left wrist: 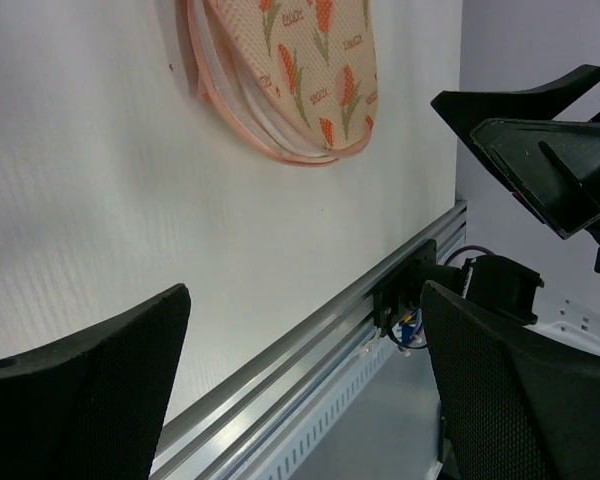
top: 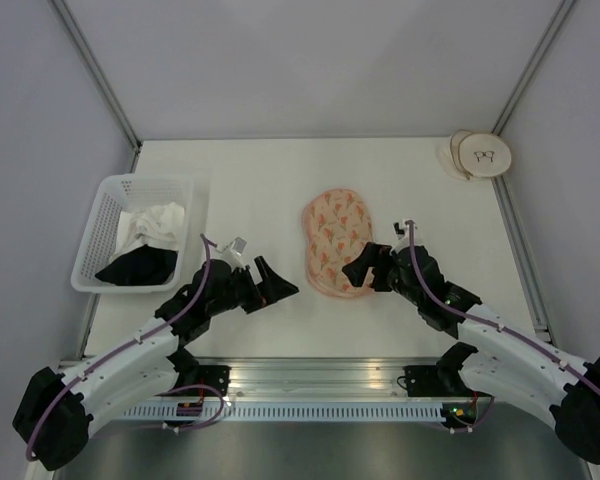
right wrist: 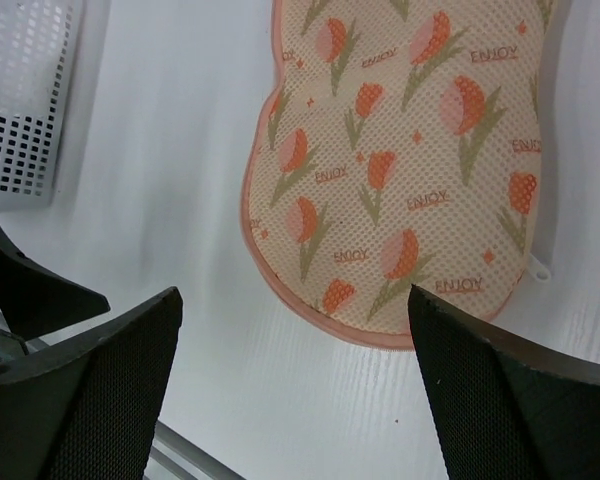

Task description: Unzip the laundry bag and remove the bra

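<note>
The laundry bag [top: 335, 238] lies flat at the table's middle, peach-pink with orange tulip prints and pink trim. It also shows in the left wrist view [left wrist: 315, 70] and in the right wrist view [right wrist: 410, 170]. My right gripper [top: 365, 265] [right wrist: 292, 300] is open and empty, just above the bag's near end. My left gripper [top: 273, 278] [left wrist: 305, 300] is open and empty, a short way left of the bag and pointing at it. No bra shows outside the bag. I cannot tell if the zip is open.
A white lattice basket [top: 105, 215] stands at the left with a white cloth [top: 162, 220] on a black cloth [top: 138, 265]. I cannot tell what the white cloth is. A round white object [top: 477, 155] sits at the back right. An aluminium rail [top: 310, 375] runs along the near edge.
</note>
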